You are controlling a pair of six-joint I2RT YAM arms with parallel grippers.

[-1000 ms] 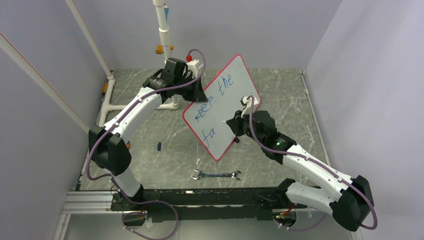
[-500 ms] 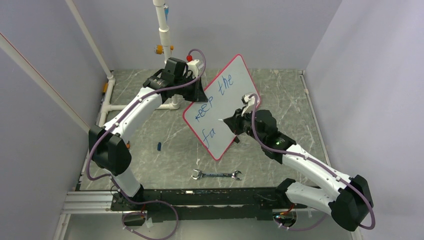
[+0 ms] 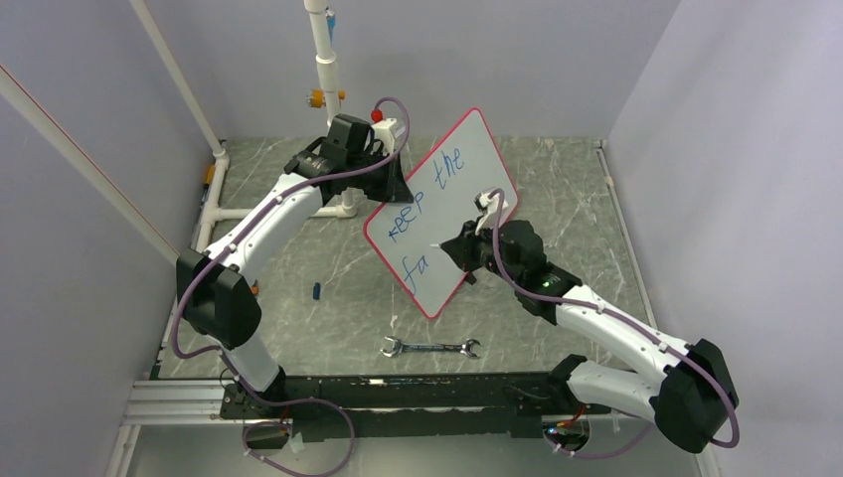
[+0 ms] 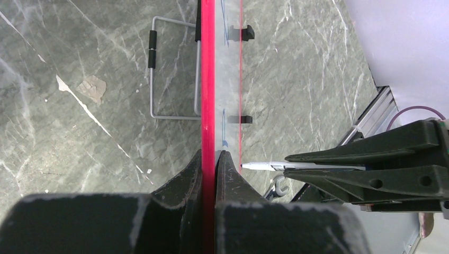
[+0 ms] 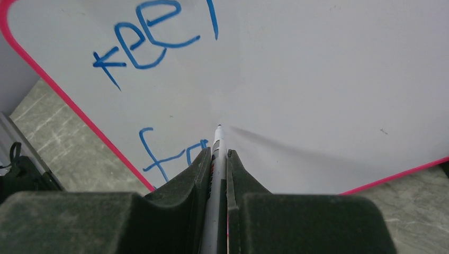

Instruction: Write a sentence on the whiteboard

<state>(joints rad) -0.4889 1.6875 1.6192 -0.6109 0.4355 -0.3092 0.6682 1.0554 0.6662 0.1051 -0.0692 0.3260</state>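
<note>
The whiteboard point(image 3: 467, 189), white with a red-pink rim, is held up tilted above the table. My left gripper point(image 3: 397, 186) is shut on its upper left edge; in the left wrist view the rim point(image 4: 208, 79) runs edge-on between that gripper's point(image 4: 210, 156) fingers. The sentence point(image 3: 422, 194) in blue reads "keep the", with "fa" point(image 3: 414, 265) below it. My right gripper point(image 5: 217, 152) is shut on a white marker point(image 5: 217, 140). The marker's tip sits at the board's face point(image 5: 317, 79), just right of "fa" point(image 5: 169, 153). I cannot tell whether it touches.
A steel wrench point(image 3: 429, 348) lies on the marble table near the front. A small blue cap point(image 3: 316, 290) lies left of the board. A white pipe stand point(image 3: 328, 70) rises at the back, and a wire stand point(image 4: 172, 69) hangs behind the board. Walls close in on three sides.
My right gripper with the marker has shifted slightly left and down along the board beside "fa". The writing and the left gripper look the same.
</note>
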